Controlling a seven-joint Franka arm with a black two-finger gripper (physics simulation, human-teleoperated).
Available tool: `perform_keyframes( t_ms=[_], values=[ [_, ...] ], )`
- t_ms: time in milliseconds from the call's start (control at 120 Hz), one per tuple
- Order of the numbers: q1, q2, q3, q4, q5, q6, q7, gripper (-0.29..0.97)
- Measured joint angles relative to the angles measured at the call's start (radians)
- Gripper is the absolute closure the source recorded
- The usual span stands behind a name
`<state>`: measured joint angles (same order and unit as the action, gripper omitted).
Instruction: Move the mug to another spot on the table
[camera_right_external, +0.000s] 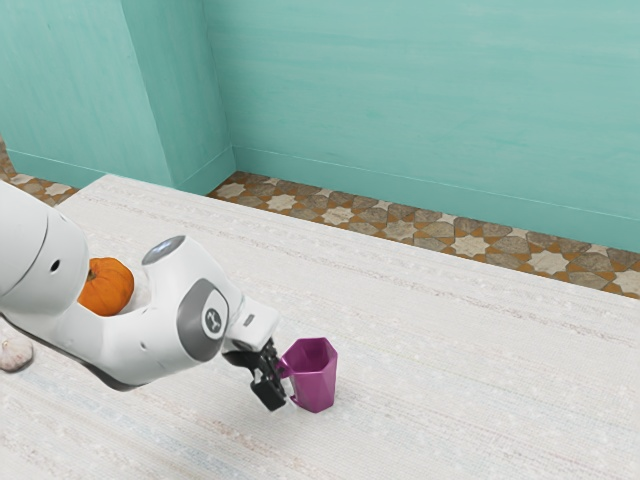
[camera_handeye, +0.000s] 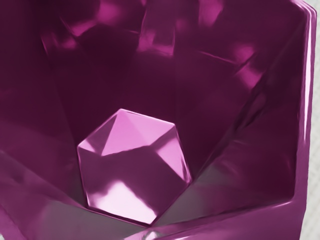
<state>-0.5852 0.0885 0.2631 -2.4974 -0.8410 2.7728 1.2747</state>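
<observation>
One magenta mug stands upright on the table; one black gripper sits against the mug's wall on the exterior view's left, clamped or not I cannot tell; one orange pumpkin lies well apart from the mug, one pale bulb farther still.

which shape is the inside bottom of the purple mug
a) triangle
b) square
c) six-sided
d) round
c: the wrist view looks straight down into the mug, and its flat inner bottom has six straight edges, matching the angular rim seen in the exterior view.
</observation>
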Motion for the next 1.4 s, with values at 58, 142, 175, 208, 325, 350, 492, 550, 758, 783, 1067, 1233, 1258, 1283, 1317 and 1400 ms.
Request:
perform_keyframes(
  t_ms=[58, 142, 175, 208, 325, 350, 492, 550, 758, 783, 1067, 1233, 1258, 1283, 1317, 1400],
  values=[
    [0.001, 0.001, -0.001, 0.003, 0.005, 0.002, 0.004, 0.02],
    [0.004, 0.001, 0.0, 0.011, 0.103, -0.004, -0.015, 0.03],
    [0.006, 0.002, 0.0, 0.014, 0.136, -0.009, -0.024, 0.03],
    [0.007, 0.004, 0.0, 0.016, 0.162, -0.012, -0.034, 0.03],
    [0.013, 0.02, 0.0, 0.03, 0.212, -0.021, -0.063, 0.03],
    [0.014, 0.022, 0.001, 0.033, 0.218, -0.022, -0.069, 0.03],
    [0.016, 0.026, 0.001, 0.05, 0.234, -0.026, -0.104, 0.03],
    [0.017, 0.025, 0.001, 0.051, 0.236, -0.027, -0.12, 0.03],
    [0.017, 0.029, 0.001, 0.051, 0.241, -0.029, -0.177, 0.14],
    [0.017, 0.029, 0.001, 0.051, 0.241, -0.029, -0.183, 0.17],
    [0.017, 0.03, 0.003, 0.049, 0.243, -0.029, -0.237, 0.48],
    [0.016, 0.021, 0.004, 0.05, 0.245, -0.024, -0.261, 0.55],
    [0.016, 0.015, 0.004, 0.05, 0.246, -0.023, -0.263, 0.55],
    [0.016, 0.008, 0.004, 0.049, 0.25, -0.02, -0.266, 0.55],
    [0.016, -0.001, 0.005, 0.048, 0.263, -0.014, -0.27, 0.58],
    [0.016, -0.032, 0.005, 0.041, 0.297, 0.002, -0.277, 0.6]
  ],
)
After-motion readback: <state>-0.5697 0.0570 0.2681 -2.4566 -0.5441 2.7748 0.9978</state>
